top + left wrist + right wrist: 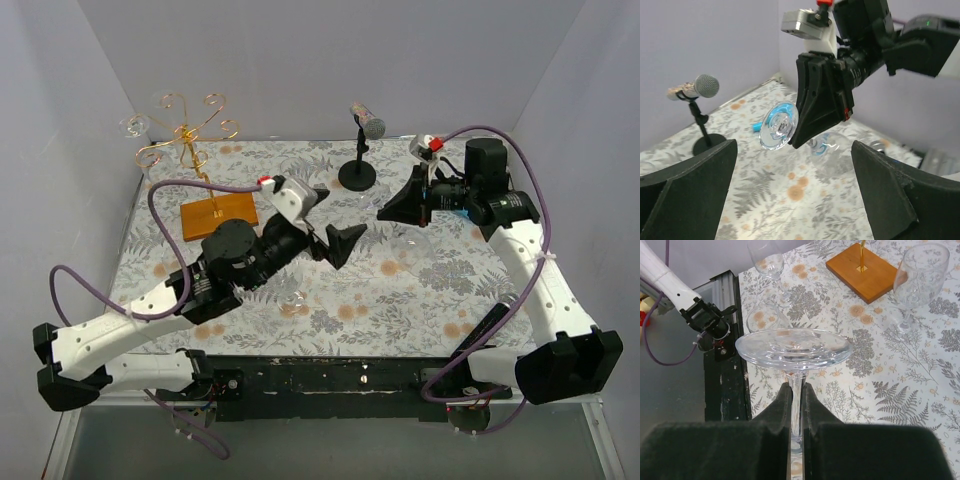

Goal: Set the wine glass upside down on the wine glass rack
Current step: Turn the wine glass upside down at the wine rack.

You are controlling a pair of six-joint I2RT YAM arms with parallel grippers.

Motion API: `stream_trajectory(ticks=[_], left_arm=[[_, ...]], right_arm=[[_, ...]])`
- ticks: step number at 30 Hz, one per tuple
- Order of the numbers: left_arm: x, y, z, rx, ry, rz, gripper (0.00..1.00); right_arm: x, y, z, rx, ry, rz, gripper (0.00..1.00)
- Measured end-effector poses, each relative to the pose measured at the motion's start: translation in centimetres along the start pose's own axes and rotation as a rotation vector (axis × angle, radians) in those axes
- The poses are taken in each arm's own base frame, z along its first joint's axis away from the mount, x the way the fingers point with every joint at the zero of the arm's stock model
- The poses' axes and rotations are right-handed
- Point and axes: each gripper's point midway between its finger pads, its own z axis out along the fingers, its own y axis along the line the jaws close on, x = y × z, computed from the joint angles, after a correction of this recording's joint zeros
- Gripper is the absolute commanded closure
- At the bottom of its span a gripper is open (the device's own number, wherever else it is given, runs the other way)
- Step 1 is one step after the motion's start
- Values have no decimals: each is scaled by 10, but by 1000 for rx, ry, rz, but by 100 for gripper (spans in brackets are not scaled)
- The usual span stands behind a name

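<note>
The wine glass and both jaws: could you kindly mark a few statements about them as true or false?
1. The right jaws are shut on the stem of the glass. True.
2. The left jaws hold the glass. False: they stand open and empty.
3. The glass hangs on the rack. False: it is held away from the rack, over the table.
4. A microphone stands on the table. True.
</note>
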Motion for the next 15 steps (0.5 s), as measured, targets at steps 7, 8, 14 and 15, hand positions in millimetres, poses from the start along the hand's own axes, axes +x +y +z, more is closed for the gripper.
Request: stream_trajectory(ticks=[7,8,14,15], left_arm=[[-14,43,1,74,-45,-462,2],[-11,50,1,88,-44,-544,2],[0,45,6,263,15,-933,2],[3,40,7,298,33,-984,2]], right_arm=[[-7,10,-6,-11,-38,-210,99],[-9,12,-7,-19,-45,-250,99],[-29,21,-8,-116,-93,-456,99],[-33,23,-7,-135,-105,-485,99]])
